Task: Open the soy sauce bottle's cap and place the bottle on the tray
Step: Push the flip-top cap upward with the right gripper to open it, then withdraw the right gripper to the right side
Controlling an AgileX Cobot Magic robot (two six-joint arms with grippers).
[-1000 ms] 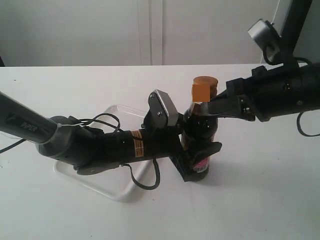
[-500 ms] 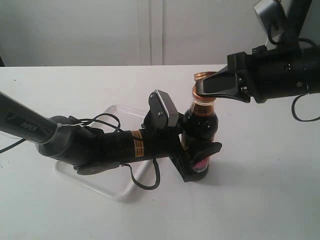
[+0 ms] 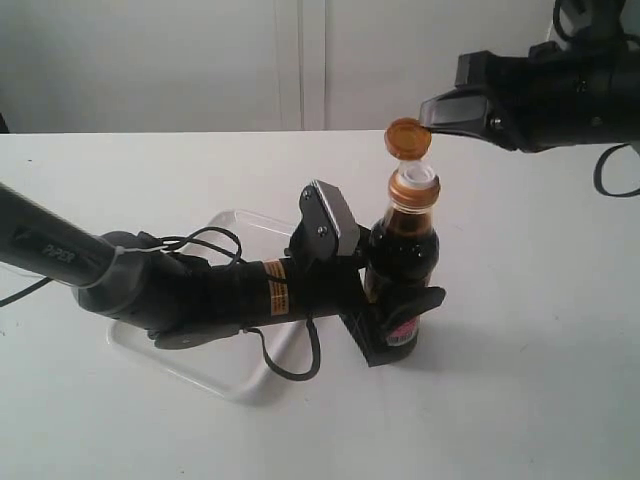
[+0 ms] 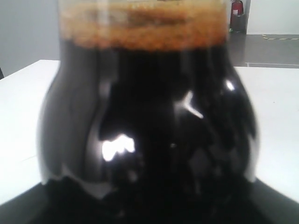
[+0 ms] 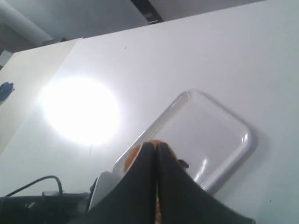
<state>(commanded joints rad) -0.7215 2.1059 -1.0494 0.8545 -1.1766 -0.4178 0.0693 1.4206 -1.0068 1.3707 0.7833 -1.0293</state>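
Cap (image 3: 406, 138) flipped up; left hand (image 3: 395, 310) clamps soy sauce bottle (image 3: 400, 255), right hand (image 3: 432, 108) fingers together; tray (image 3: 232, 380) placement left.

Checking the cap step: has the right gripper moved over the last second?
Yes. The right gripper rose from neck height to above the bottle, with the cap flipped open.

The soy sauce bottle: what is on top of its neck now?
On the soy sauce bottle, an orange collar with a white spout shows. The cap stands flipped up above it; its hinge is too small to see.
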